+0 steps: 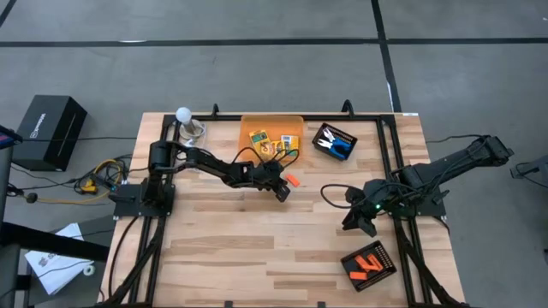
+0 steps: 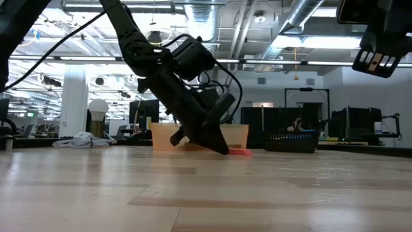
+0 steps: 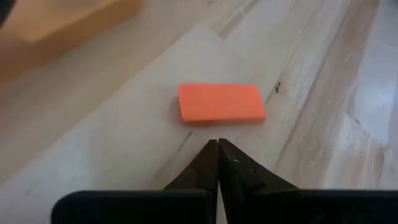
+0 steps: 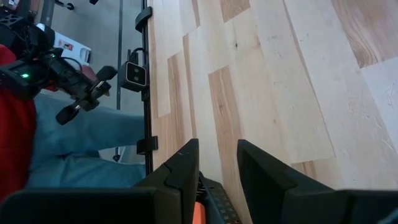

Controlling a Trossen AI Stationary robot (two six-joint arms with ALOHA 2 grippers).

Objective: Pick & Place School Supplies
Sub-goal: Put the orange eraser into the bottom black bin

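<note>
Orange and flat, an eraser-like block [image 3: 221, 104] lies loose on the wooden table [image 1: 257, 248], just beyond the left gripper [image 3: 217, 149], whose fingers are pressed together and hold nothing. Crayon boxes [image 1: 272, 141] already sit in the orange bin [image 1: 250, 124] near the table's back edge (so part of the sorting looks done). Scissors [image 1: 336, 144] still rest in one black tray [image 1: 318, 130], and orange pieces [image 1: 368, 263] in another tray [image 1: 387, 274]. The right gripper [image 4: 217, 165] hovers near the table's right side, fingers apart; a sliver of orange shows beneath them, but I cannot tell what it is.
</note>
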